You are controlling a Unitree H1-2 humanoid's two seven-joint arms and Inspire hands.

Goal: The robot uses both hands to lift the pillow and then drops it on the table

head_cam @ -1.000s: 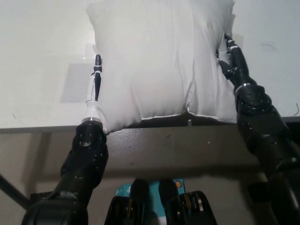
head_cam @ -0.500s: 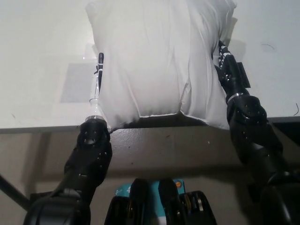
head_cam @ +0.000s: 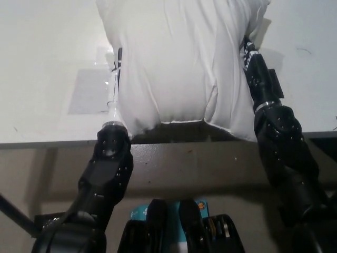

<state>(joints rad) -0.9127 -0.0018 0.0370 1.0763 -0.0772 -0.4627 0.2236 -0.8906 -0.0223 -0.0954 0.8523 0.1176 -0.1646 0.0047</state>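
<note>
**Pillow squeezed between both hands at the counter's near edge**

The pillow [head_cam: 179, 63] is over the counter [head_cam: 47, 63], its near hem close to the near edge. The white left robot hand [head_cam: 117, 79] presses its left side and the black right robot hand [head_cam: 254, 66] its right, squeezing it narrow, likely for a lift. Whether the fingers curl or lie flat is hidden.
</note>
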